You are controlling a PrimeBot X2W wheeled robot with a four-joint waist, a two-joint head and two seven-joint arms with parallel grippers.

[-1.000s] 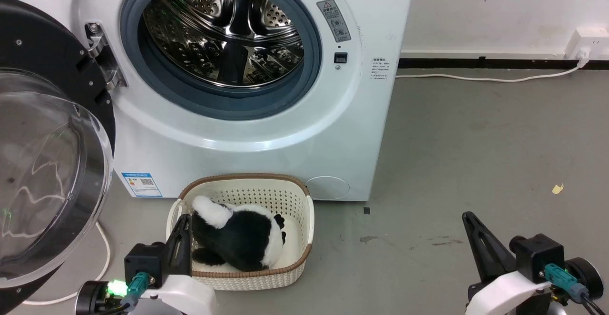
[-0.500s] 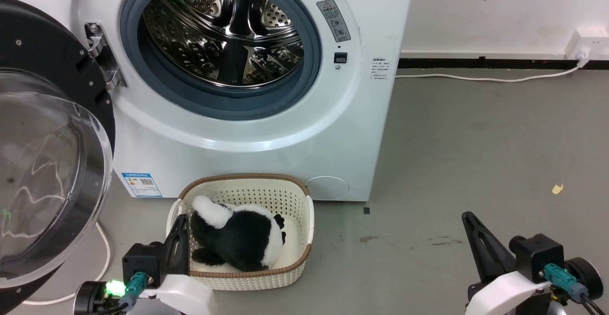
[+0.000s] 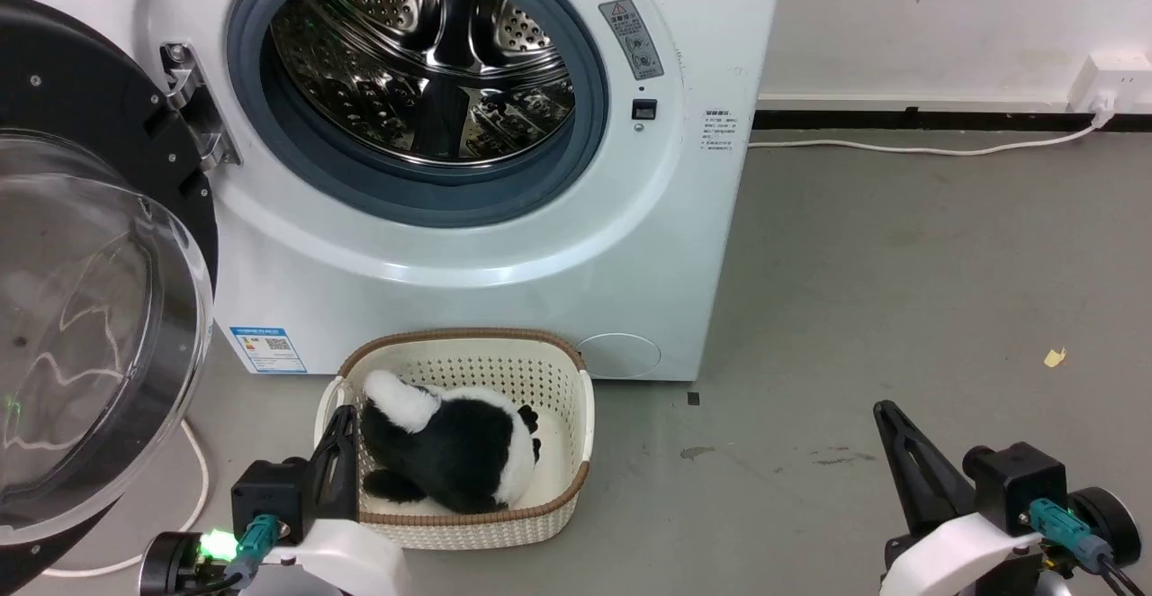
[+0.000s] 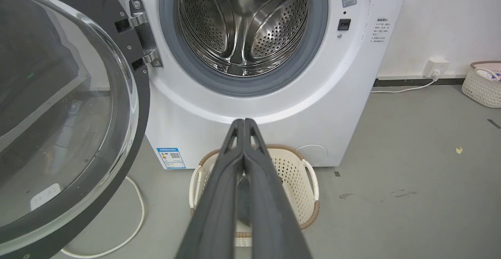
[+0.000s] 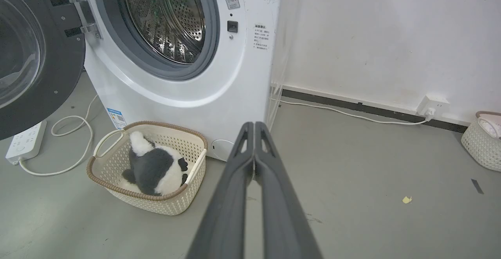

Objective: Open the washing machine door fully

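The white washing machine (image 3: 504, 254) stands ahead with its steel drum (image 3: 423, 65) exposed. The washing machine door (image 3: 81, 308), glossy black with a clear bulging window, is swung wide to the left on its metal hinge (image 3: 193, 105); it also appears as the door (image 4: 58, 110) and the door (image 5: 31, 55). My left gripper (image 3: 342, 420) is shut at the lower left, over the near left rim of a basket, apart from the door. My right gripper (image 3: 886, 416) is shut at the lower right above bare floor. In the wrist views the left gripper (image 4: 243, 123) and right gripper (image 5: 254, 126) hold nothing.
A cream perforated basket (image 3: 558, 506) with a black-and-white plush toy (image 3: 450, 452) sits on the floor before the machine. A white cable (image 3: 193, 479) loops under the door, near a power strip (image 5: 23, 141). Another basket (image 5: 483, 141) stands by the far right wall, beside a wall socket (image 3: 1111, 83).
My left gripper has stayed in place at the lower left. The door, basket and right gripper stay as they were.
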